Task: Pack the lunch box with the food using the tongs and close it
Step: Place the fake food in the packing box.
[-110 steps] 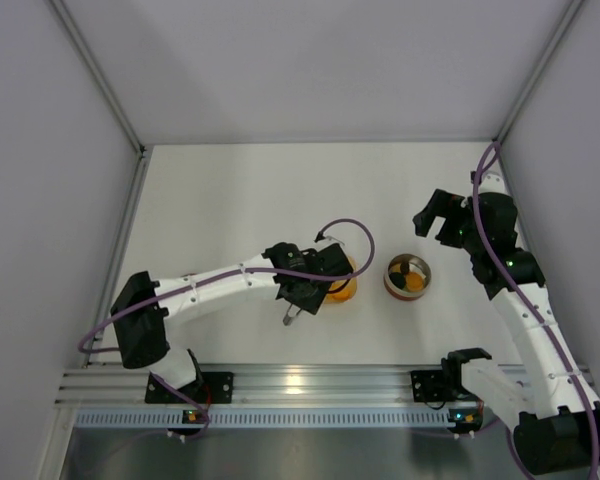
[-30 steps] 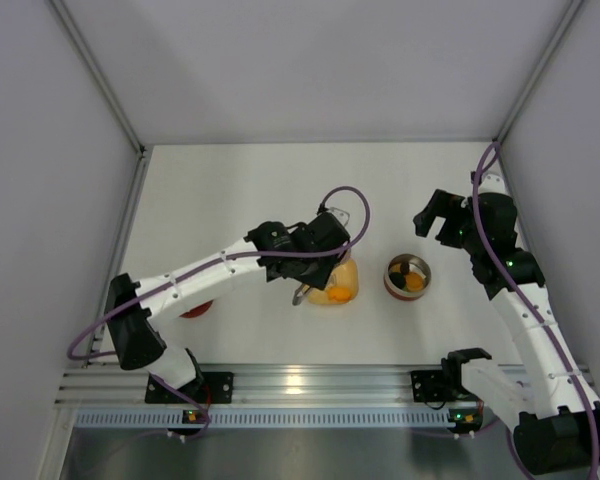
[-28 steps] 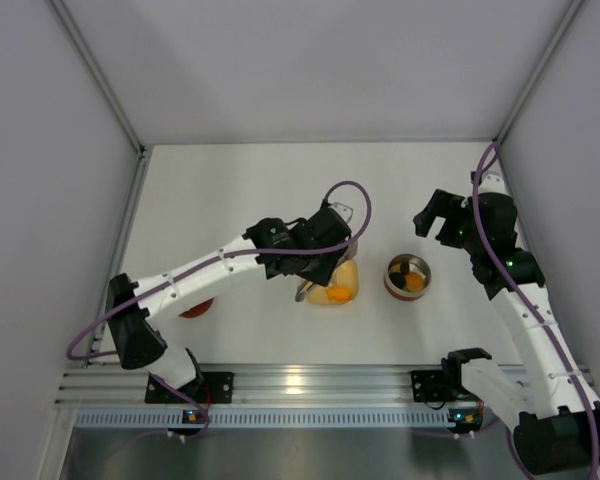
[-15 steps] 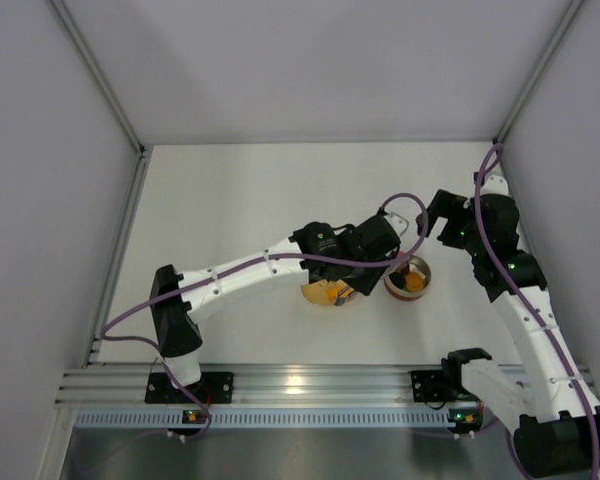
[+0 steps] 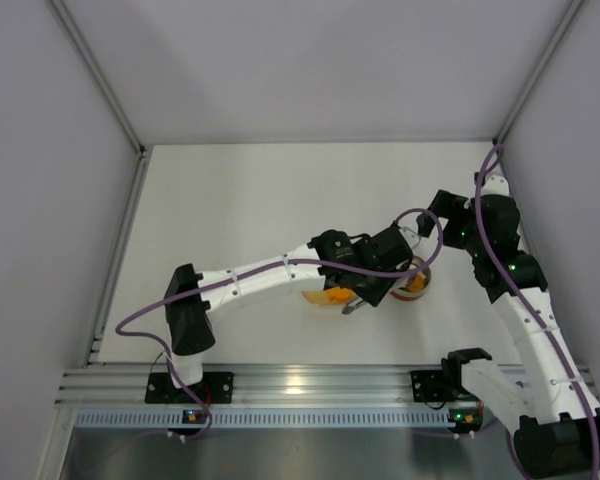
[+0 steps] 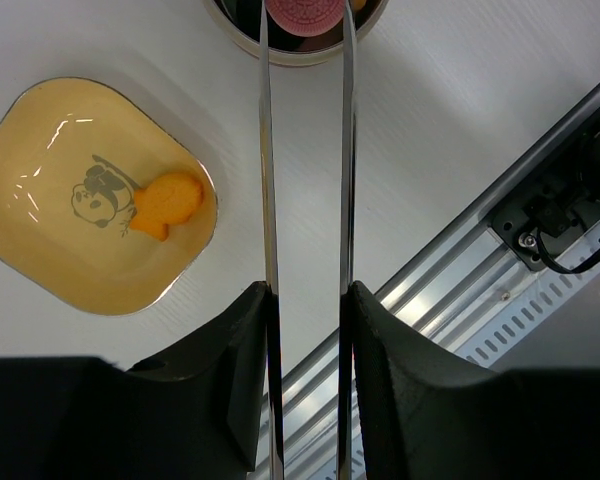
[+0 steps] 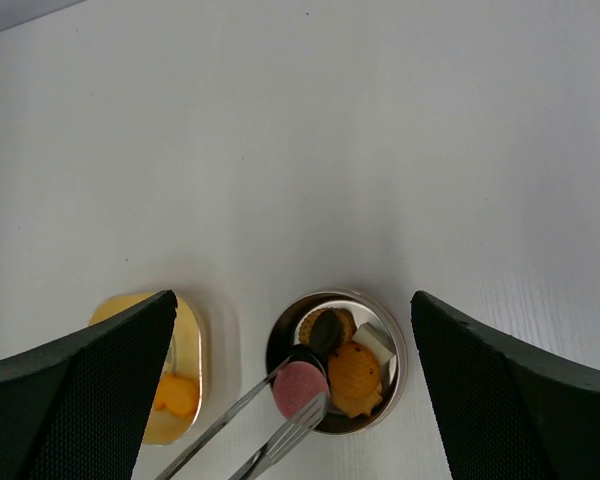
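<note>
a yellow dish (image 6: 50, 240) sits on the table (image 6: 450, 130) with one orange fish-shaped piece (image 6: 167, 200) in it. right of it, the left fingers (image 6: 240, 370) pinch the tongs (image 6: 268, 180), whose tips hold a round pink piece (image 7: 298, 388) over the lunch box (image 7: 390, 400), already holding food. the right fingers (image 7: 80, 400) stand spread wide, empty.

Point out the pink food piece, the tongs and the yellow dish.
pink food piece (image 7: 298, 388), right wrist view, its top
tongs (image 6: 267, 200), left wrist view, left arm's midpoint
yellow dish (image 6: 70, 262), left wrist view, bare floor
</note>
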